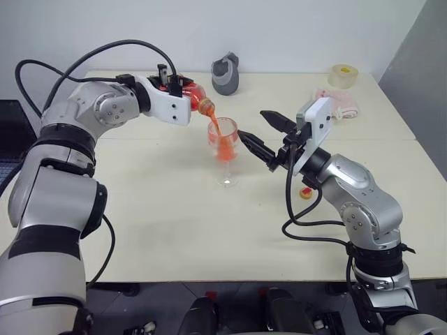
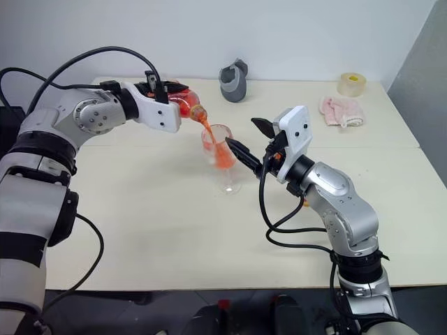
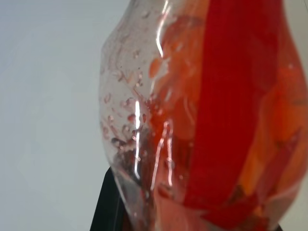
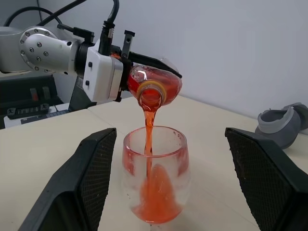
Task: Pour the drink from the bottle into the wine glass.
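Note:
My left gripper [image 1: 173, 85] is shut on the bottle [image 1: 194, 93], a small clear plastic one tipped mouth-down over the wine glass [image 1: 225, 150]. A thin stream of the red drink [image 4: 149, 120] runs from the bottle's mouth into the bowl, and red liquid pools at the bottom of the glass [image 4: 156, 199]. The glass stands upright on the table. My right gripper [image 1: 253, 123] is open just right of the glass. In the right wrist view its two black fingers [image 4: 91, 178] flank the bowl with gaps on both sides. Up close, the bottle [image 3: 192, 120] shows its red label and some bubbles.
A grey cup-like object [image 1: 225, 73] stands at the table's back. A tape roll [image 1: 343, 75] and a pink cloth [image 1: 339, 103] lie at the back right. A small yellow-orange cap [image 1: 306, 193] lies under my right forearm. A dark device [image 1: 10, 132] sits off the table's left edge.

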Tool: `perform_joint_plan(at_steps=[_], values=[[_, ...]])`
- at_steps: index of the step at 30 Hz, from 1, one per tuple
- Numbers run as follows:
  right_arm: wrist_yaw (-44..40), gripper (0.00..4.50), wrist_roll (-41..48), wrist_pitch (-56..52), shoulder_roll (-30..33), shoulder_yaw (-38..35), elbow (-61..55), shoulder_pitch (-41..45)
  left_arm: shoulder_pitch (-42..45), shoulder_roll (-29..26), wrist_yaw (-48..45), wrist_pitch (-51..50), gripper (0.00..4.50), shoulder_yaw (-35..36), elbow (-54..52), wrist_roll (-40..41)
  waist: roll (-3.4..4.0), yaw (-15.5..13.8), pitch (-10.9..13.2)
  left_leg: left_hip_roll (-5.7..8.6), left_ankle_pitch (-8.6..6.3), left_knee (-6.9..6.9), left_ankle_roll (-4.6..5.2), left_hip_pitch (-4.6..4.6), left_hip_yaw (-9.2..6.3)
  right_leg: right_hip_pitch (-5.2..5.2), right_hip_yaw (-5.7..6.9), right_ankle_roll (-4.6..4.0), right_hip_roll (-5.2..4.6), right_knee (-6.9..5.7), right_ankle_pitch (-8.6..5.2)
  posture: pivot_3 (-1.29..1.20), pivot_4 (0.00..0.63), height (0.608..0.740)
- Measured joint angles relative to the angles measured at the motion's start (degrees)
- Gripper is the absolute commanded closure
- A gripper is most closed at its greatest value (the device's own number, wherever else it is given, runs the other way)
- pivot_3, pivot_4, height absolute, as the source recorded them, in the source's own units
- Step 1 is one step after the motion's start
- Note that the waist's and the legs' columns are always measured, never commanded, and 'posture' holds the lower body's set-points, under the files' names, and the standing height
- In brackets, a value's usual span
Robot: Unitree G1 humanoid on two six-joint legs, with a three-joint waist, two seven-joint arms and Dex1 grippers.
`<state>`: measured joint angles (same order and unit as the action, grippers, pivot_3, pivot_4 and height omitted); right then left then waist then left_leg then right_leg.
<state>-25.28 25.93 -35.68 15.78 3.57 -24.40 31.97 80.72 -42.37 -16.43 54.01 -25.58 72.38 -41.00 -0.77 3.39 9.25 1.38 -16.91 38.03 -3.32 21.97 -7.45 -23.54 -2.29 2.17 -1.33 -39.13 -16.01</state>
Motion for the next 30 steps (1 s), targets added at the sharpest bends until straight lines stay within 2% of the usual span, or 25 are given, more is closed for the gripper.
perform_joint_plan(at_steps=[24,27,30], values=[[-0.55,0.62,-0.01,0.03,0.49,0.3,-0.02,-1.19,1.8,-0.29,2.77,0.46,3.58,-1.54,0.43,-1.68,0.0,0.02,0.0,0.0,0.0,0.02,0.0,0.0,0.02,0.0,-0.01,0.0,0.0,-0.03,0.0,0.0,0.15,0.74],[-0.58,0.62,-0.01,0.02,0.51,0.3,-0.02,-1.2,1.78,0.02,0.69,-0.03,3.58,-0.76,1.04,0.4,0.0,0.02,0.0,0.0,0.01,0.03,-0.01,0.0,0.02,0.0,0.0,0.0,0.0,-0.03,0.0,0.0,0.15,0.74],[-0.62,0.62,-0.01,0.02,0.55,0.3,-0.04,-1.27,1.23,1.55,-4.97,-2.11,3.58,3.5,1.88,6.01,0.0,0.01,0.0,0.0,0.01,0.05,-0.01,0.02,0.02,0.0,0.01,0.0,-0.01,-0.04,0.0,0.0,0.15,0.74]])
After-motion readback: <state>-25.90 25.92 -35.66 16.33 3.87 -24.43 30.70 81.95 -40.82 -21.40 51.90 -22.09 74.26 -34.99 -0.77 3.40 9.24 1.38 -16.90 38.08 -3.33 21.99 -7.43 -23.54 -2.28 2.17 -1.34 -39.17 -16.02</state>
